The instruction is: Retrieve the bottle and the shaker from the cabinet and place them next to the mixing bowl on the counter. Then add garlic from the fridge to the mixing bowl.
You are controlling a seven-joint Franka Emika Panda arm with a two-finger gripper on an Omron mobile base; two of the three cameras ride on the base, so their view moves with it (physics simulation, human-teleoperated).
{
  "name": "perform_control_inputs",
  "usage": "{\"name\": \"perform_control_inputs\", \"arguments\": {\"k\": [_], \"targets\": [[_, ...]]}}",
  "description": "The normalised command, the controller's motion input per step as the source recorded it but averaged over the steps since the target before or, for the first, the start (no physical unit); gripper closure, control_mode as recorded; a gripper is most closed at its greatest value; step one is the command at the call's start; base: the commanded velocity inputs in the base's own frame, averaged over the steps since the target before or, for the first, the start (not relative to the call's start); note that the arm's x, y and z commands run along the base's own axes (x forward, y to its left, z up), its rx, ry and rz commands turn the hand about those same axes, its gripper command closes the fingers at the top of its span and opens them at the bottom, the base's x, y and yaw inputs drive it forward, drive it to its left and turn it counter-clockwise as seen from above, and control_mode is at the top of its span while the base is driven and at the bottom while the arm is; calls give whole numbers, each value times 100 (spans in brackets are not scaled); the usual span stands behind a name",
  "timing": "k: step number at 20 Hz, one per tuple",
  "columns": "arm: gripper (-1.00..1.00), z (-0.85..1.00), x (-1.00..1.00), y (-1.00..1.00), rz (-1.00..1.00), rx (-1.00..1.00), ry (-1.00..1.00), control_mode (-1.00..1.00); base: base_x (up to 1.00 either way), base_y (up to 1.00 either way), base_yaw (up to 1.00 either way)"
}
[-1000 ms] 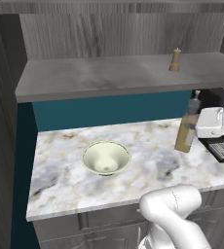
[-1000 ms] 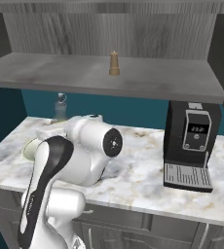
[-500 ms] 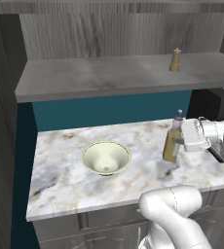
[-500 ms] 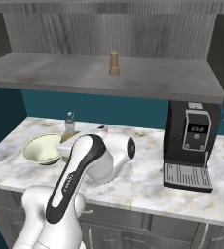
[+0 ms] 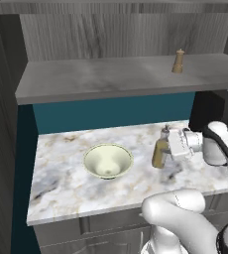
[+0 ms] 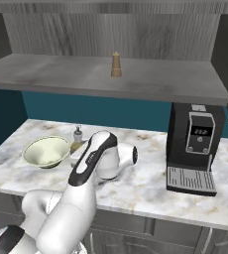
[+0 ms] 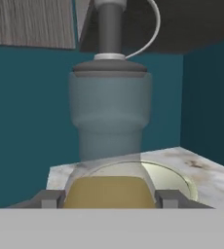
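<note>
My gripper [image 5: 165, 147] is shut on the bottle [image 5: 159, 153], a slim glass bottle of amber liquid held upright low over the counter [image 5: 66, 183], right of the mixing bowl [image 5: 107, 161]. Whether its base touches the marble I cannot tell. In the hand view the bottle [image 7: 109, 112] rises between the fingertips [image 7: 48, 198], with the mixing bowl [image 7: 175, 177] behind it. From the right base view the bottle [image 6: 78, 137] stands just right of the bowl [image 6: 45, 151], partly hidden by my arm. The tan shaker [image 5: 178, 61] [image 6: 116, 65] stands on the grey cabinet shelf [image 5: 111, 79].
A black coffee machine [image 6: 193, 149] stands on the counter to the right, and its dark body [image 5: 210, 111] sits behind my wrist. The cabinet shelf overhangs the back of the counter. A teal wall runs behind.
The arm has carried the bottle forward, to a spot near the mixing bowl, and lower. The shaker and bowl have not moved.
</note>
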Motion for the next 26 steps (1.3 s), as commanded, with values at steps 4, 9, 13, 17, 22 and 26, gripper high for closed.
{"name": "perform_control_inputs", "arguments": {"k": [4, 9, 13, 17, 22, 26], "targets": [[100, -52, 89, 0, 7, -2, 0, -100, 0, 0, 0], [100, -29, 73, 0, 6, 0, -1, -100, 0, 0, 0], [100, -12, 52, 0, 4, 0, 0, -100, 0, 0, 0], [100, -16, 39, 2, 2, 0, 0, -100, 0, 0, 0], [100, -19, 21, 19, 0, 0, 0, -100, 0, 0, 0], [100, -19, 16, 19, 0, 0, 0, -100, 0, 0, 0]]}}
